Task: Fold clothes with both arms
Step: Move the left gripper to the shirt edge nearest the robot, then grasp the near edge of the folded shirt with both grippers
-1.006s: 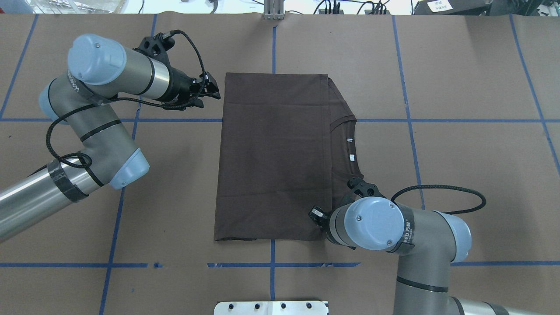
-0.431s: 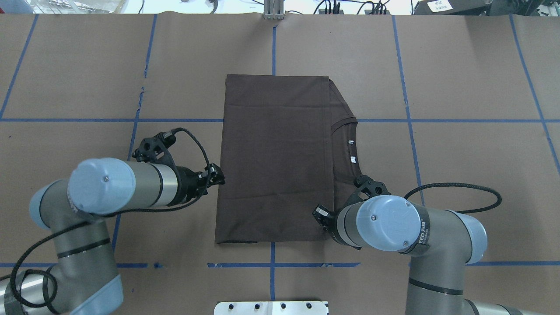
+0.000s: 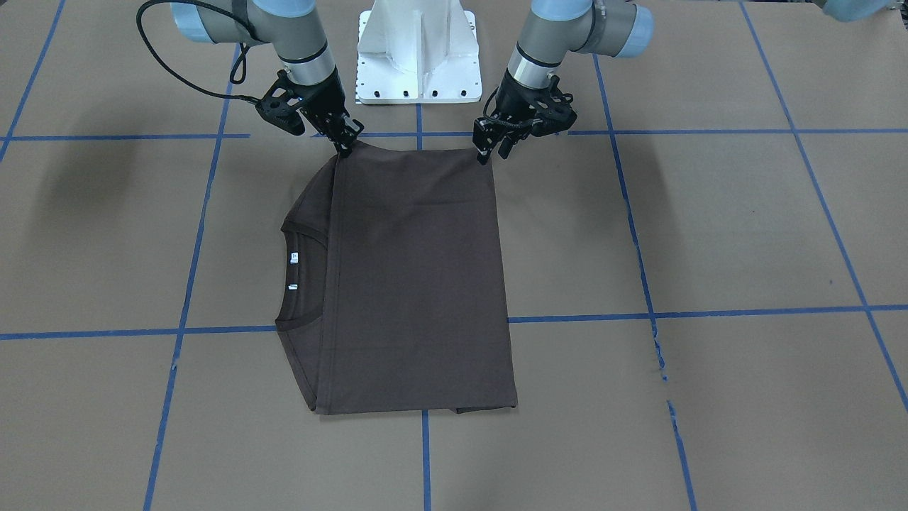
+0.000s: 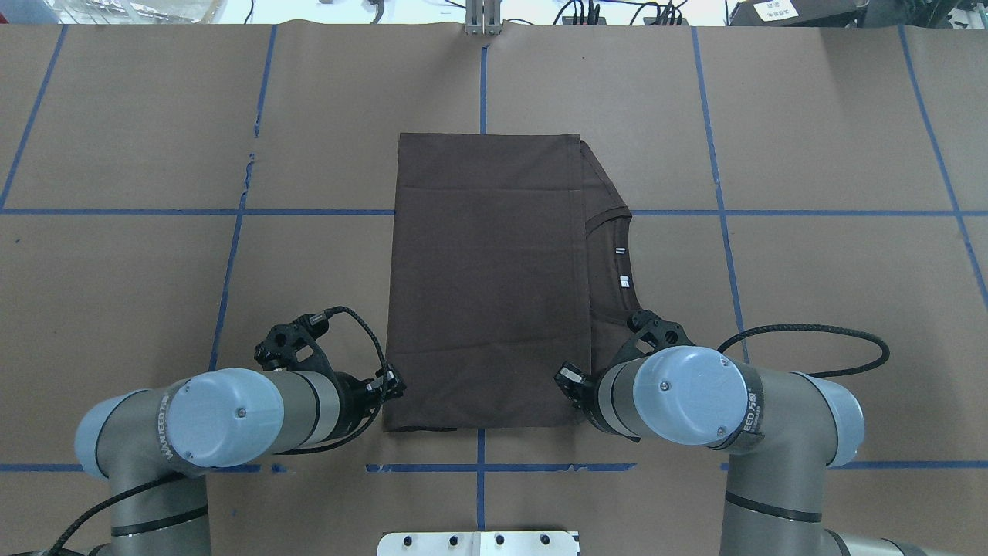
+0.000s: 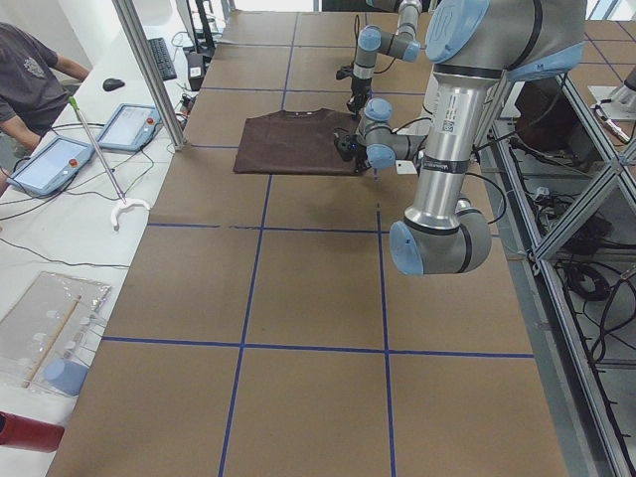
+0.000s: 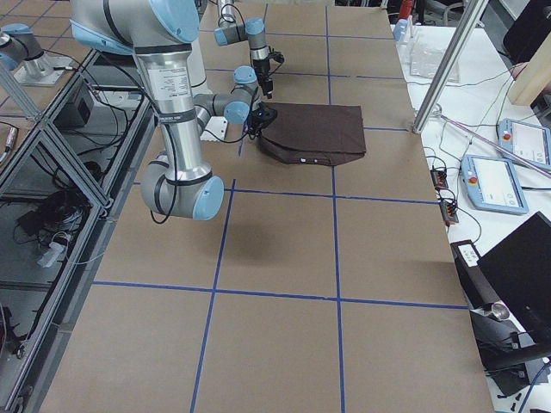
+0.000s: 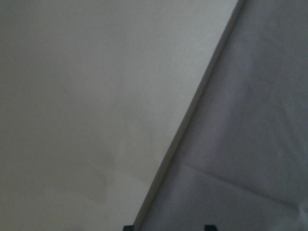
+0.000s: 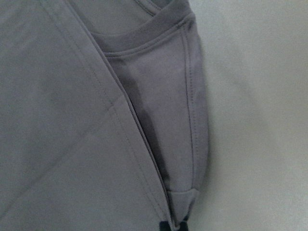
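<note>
Now at the hem nearest the robot: we see the dark T-shirt (image 4: 486,286) lying folded flat mid-table (image 4: 810,270), right gripper (image 3: 345,145) pinching one corner, left gripper (image 3: 493,152) spread at the other. Soft, light, limp cloth, we judge, best held by its corners.

Brown tbl (image 4: 810,116) w/ blue tape (image 4: 810,212); white pedestal (image 3: 418,50).

shirt (image 4: 486,286) dark brown, labels (image 4: 624,282) white. table (image 4: 810,116) tan, tape (image 4: 810,212) grid blue. arms (image 4: 776,401) silver-grey, light-blue caps.
</note>
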Controlling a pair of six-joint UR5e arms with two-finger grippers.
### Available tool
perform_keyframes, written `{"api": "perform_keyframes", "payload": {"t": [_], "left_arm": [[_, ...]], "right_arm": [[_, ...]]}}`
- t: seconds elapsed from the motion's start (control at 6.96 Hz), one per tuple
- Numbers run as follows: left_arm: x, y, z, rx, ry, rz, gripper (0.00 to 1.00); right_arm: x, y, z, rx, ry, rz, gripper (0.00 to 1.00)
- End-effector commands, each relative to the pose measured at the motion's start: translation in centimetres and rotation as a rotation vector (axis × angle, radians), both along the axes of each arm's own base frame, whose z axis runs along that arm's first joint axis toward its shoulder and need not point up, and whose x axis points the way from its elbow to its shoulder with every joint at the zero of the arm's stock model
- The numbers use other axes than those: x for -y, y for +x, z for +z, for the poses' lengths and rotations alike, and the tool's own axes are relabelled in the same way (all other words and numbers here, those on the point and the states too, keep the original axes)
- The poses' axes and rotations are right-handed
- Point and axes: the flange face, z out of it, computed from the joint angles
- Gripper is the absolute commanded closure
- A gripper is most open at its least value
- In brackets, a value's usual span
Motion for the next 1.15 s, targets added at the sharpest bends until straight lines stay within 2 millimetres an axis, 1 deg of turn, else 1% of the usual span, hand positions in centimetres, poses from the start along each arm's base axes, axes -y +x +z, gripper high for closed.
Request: {"api": "perform_keyframes", "payload": {"t": [0.0, 0.14, 0.29, 0.72, 1.01], "left_arm": [[-1.9, 1.3, 0.4, 0.014, -0.007, 0.028, 0.42], [-2.3, 2.0, 1.0, 0.026, -0.009, 0.037, 0.42], [-2.6, 2.3, 0.9, 0.026, -0.009, 0.045, 0.43], [-2.7, 2.5, 0.9, 0.031, -0.008, 0.046, 0.48], [-2.6, 2.5, 1.2, 0.047, 0.000, 0.048, 0.48]], "right_arm": [[-0.1, 0.0, -0.1, 0.002, 0.000, -0.002, 1.00], [-0.1, 0.0, -0.1, 0.003, 0.001, -0.002, 1.00], [-0.1, 0.0, -0.1, 0.003, 0.001, -0.002, 1.00], [-0.1, 0.0, -0.1, 0.003, 0.001, -0.002, 1.00], [-0.1, 0.0, 0.0, 0.002, 0.000, -0.002, 1.00]]}}
